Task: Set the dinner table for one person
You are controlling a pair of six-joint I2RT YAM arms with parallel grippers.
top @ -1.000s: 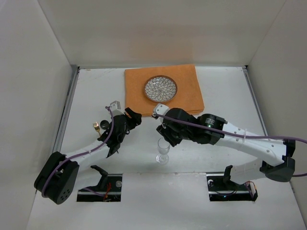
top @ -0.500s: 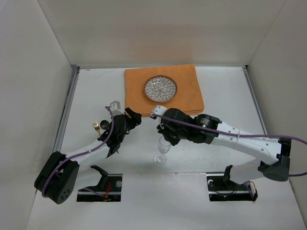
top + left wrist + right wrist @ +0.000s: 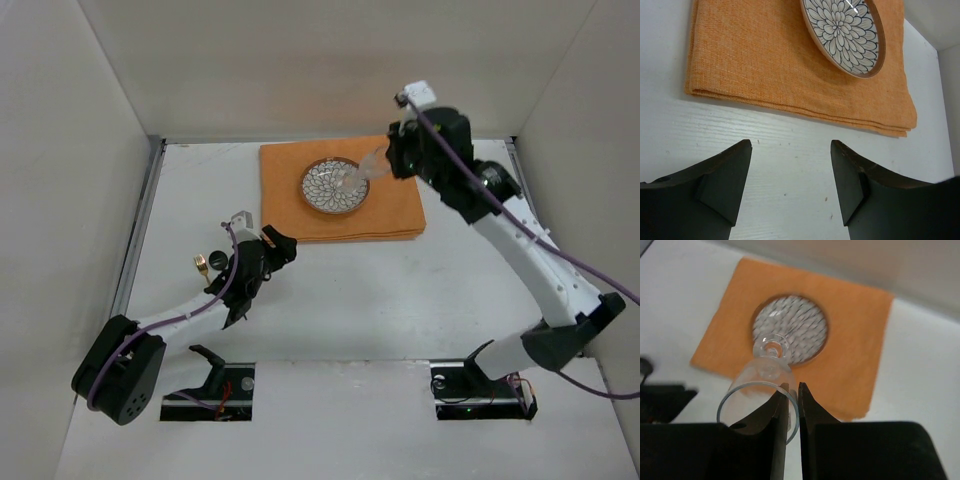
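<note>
A clear wine glass [image 3: 358, 177] hangs tilted in the air over the patterned plate [image 3: 334, 186], its foot pointing at the plate. My right gripper [image 3: 386, 164] is shut on its rim, one finger inside the bowl and one outside; the right wrist view shows the gripper [image 3: 793, 386] pinching the glass [image 3: 762, 375]. The plate lies on the orange mat [image 3: 390, 205] at the back of the dinner table [image 3: 400, 290]. My left gripper [image 3: 275, 245] hovers open and empty just in front of the mat's near left edge [image 3: 755, 60], its fingertips [image 3: 742, 150] over bare table.
A small gold-coloured utensil piece [image 3: 201, 264] and a dark round object [image 3: 214, 258] lie beside the left arm. White walls close the table at the left, back and right. Two black stands [image 3: 215, 375] sit at the near edge.
The right gripper shut on the glass's rim near the table's middle, then lifted it far back and right, over the plate. The left arm stayed put.
</note>
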